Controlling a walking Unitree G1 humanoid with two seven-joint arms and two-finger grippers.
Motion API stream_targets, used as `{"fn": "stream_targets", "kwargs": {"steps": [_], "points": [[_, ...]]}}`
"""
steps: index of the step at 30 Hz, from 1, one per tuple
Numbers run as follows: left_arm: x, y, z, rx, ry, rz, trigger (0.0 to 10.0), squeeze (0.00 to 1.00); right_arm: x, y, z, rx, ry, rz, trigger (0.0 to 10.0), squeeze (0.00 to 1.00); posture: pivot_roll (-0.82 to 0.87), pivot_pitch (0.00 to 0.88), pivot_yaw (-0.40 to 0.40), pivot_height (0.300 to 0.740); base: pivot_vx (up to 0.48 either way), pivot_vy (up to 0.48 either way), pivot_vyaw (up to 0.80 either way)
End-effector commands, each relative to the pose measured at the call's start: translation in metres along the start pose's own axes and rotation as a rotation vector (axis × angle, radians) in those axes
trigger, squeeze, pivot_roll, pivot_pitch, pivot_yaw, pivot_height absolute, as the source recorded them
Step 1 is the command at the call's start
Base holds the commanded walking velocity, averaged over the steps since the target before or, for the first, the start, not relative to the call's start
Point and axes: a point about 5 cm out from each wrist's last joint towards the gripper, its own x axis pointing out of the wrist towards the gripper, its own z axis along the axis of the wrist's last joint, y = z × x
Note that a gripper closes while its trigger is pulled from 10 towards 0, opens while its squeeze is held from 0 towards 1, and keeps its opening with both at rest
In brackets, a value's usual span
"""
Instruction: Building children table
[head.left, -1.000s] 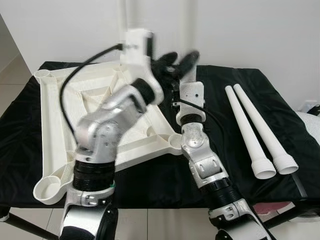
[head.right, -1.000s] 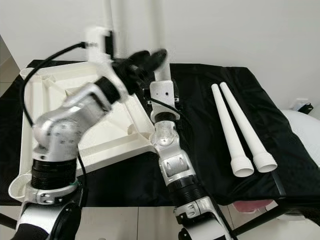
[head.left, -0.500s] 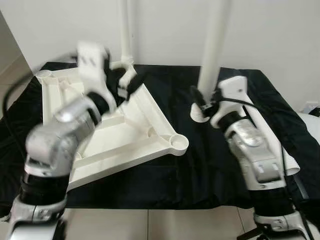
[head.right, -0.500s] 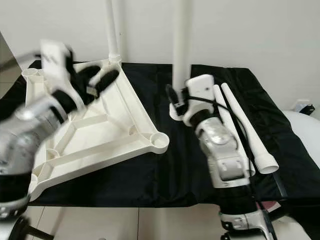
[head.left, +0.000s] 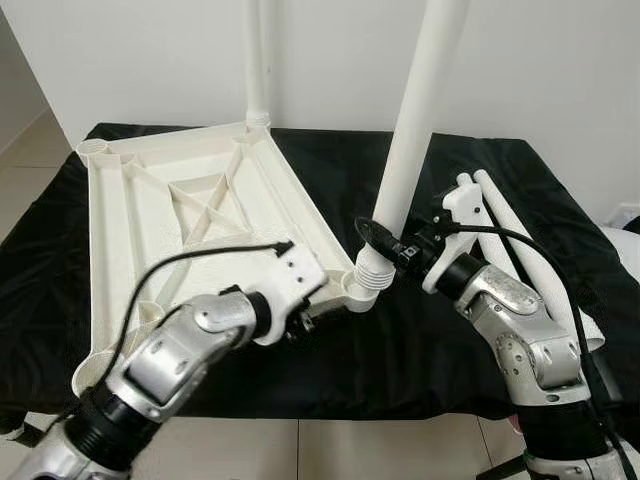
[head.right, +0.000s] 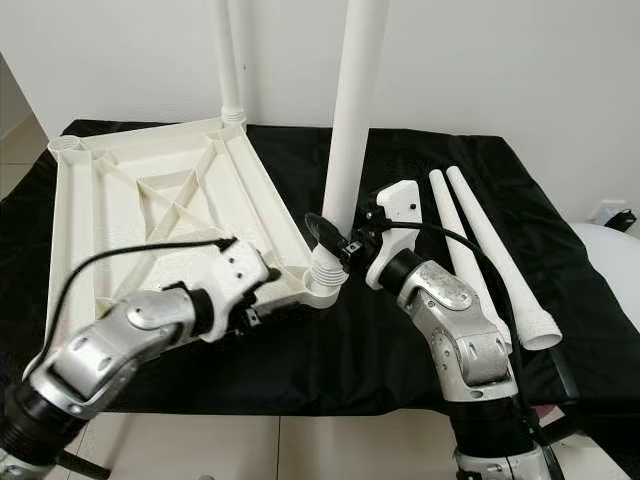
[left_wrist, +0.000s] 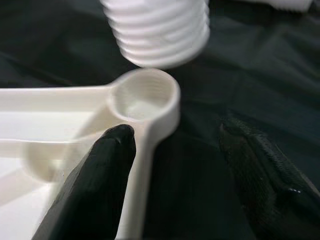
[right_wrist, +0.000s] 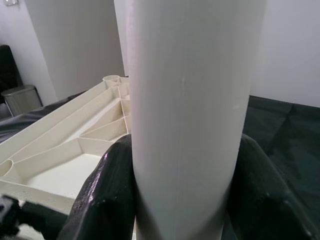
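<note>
The white tabletop (head.left: 170, 152) lies upside down on the black cloth, with one leg (head.left: 257, 60) standing in its far right corner. My right gripper (head.left: 393, 243) is shut on a second white leg (head.left: 415, 110), held nearly upright. That leg's threaded end (left_wrist: 157, 30) hovers just above the near right corner socket (left_wrist: 145, 97). My left gripper (left_wrist: 177, 131) is open and straddles the tabletop's rim beside that socket: one finger (left_wrist: 100, 175) inside the frame, the other over the cloth. Two spare legs (head.right: 500, 260) lie side by side to the right.
The black-covered table (head.left: 330, 360) ends just in front of my arms, with tiled floor below. A white wall stands close behind it. A white rounded object (head.right: 610, 260) sits past the table's right end. Bare cloth lies between the tabletop and the spare legs.
My left gripper came almost straight down to the near right socket. My right gripper carried the leg left and lower, bringing its threaded end over that socket.
</note>
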Motion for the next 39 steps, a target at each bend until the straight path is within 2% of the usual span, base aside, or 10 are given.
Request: {"fn": "stream_targets", "kwargs": {"steps": [1, 9, 16, 20, 21, 24, 25, 26, 27, 39], "points": [[0.001, -0.001, -0.003, 0.021, 0.015, -0.033, 10.0, 0.00, 0.000, 0.000, -0.002, -0.001, 0.016, 0.003, 10.0, 0.00, 0.02, 0.128, -0.016, 0.740, 0.000, 0.000, 0.00], [0.013, 0.011, -0.012, 0.072, 0.063, -0.027, 10.0, 0.00, 0.004, 0.002, -0.003, -0.006, 0.024, 0.011, 10.0, 0.00, 0.01, 0.136, -0.018, 0.740, 0.000, 0.000, 0.00], [0.014, 0.024, -0.017, 0.094, 0.087, -0.030, 10.0, 0.00, 0.005, 0.006, -0.003, 0.003, 0.024, 0.034, 10.0, 0.00, 0.01, 0.136, -0.024, 0.740, 0.000, 0.000, 0.00], [0.010, 0.028, -0.025, 0.077, 0.108, -0.090, 10.0, 0.00, 0.006, 0.010, -0.004, 0.013, 0.021, 0.053, 10.0, 0.00, 0.01, 0.134, -0.023, 0.740, 0.000, 0.000, 0.00], [0.010, 0.028, -0.030, 0.059, 0.119, -0.109, 6.0, 0.00, 0.006, 0.010, -0.004, 0.015, 0.019, 0.058, 10.0, 0.00, 0.01, 0.133, -0.023, 0.740, 0.000, 0.000, 0.00], [0.010, 0.028, -0.034, 0.047, 0.124, -0.118, 6.0, 0.00, 0.006, 0.011, -0.004, 0.015, 0.018, 0.061, 10.0, 0.00, 0.01, 0.133, -0.023, 0.740, 0.000, 0.000, 0.00], [0.011, 0.028, -0.039, 0.045, 0.138, -0.121, 0.9, 0.00, 0.006, 0.011, -0.003, 0.015, 0.015, 0.063, 10.0, 0.00, 0.00, 0.132, -0.024, 0.740, 0.000, 0.000, 0.00], [0.011, 0.028, -0.039, 0.045, 0.138, -0.121, 0.9, 0.00, 0.006, 0.011, -0.003, 0.015, 0.015, 0.063, 10.0, 0.00, 0.00, 0.132, -0.024, 0.740, 0.000, 0.000, 0.00], [0.012, 0.027, -0.043, 0.054, 0.152, -0.128, 0.0, 0.00, 0.007, 0.011, -0.003, 0.015, 0.013, 0.063, 10.0, 0.00, 0.00, 0.133, -0.025, 0.740, 0.000, 0.000, 0.00], [0.011, 0.027, -0.042, 0.078, 0.117, -0.171, 0.0, 0.00, 0.007, 0.009, -0.001, 0.010, 0.012, 0.059, 10.0, 0.00, 0.00, 0.130, -0.025, 0.740, 0.000, 0.000, 0.00]]}}
